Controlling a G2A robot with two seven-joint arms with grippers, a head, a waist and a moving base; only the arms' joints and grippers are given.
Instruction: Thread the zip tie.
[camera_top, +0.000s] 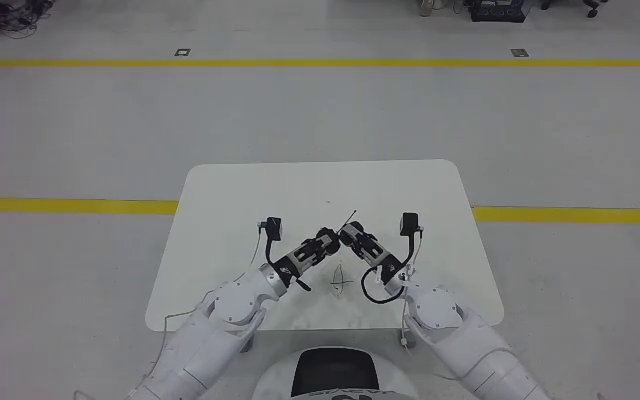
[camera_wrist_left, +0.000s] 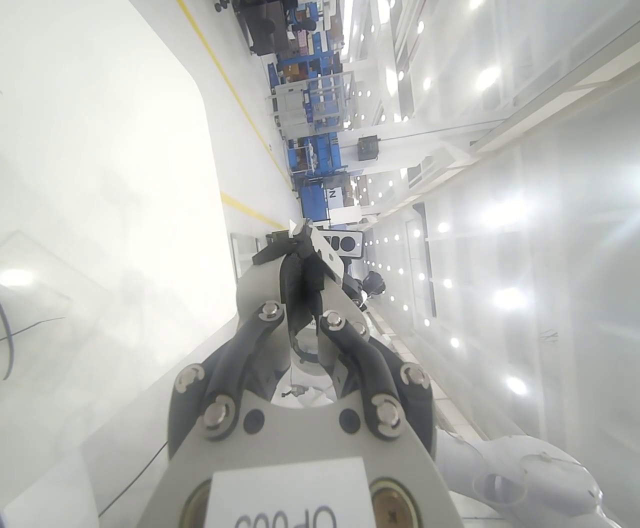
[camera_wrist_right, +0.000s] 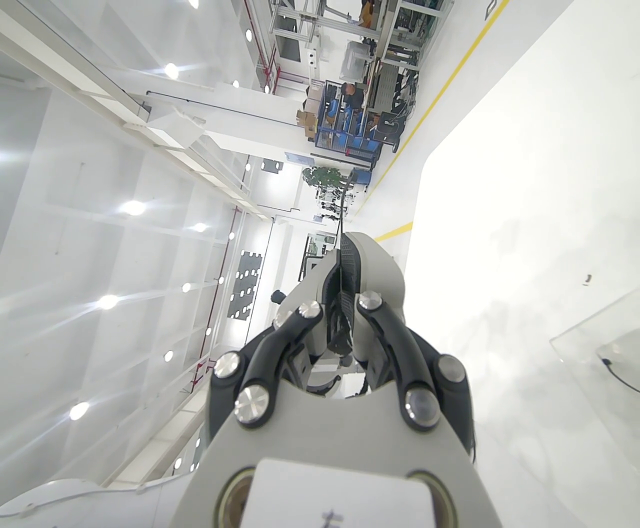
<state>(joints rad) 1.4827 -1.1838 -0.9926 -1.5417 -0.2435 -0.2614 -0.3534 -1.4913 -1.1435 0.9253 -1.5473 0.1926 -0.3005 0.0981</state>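
While both arms meet above the middle of the white rounded table (camera_top: 230, 200), the right gripper (camera_wrist_right: 344, 247) is closed tight on the thin black plastic zip tie (camera_wrist_right: 346, 207), whose free end points to 1 o'clock. The left gripper (camera_wrist_left: 299, 235) is also closed, pinching a black piece, probably the tie's head. The pick-up looks done, but I cannot tell if the tip has entered the head, so I judge the threading unfinished.

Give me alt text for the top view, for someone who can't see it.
The left gripper and right gripper meet almost tip to tip over the near middle of a white table. Both are shut on a thin black zip tie, whose free end sticks out past them toward the table's far side.
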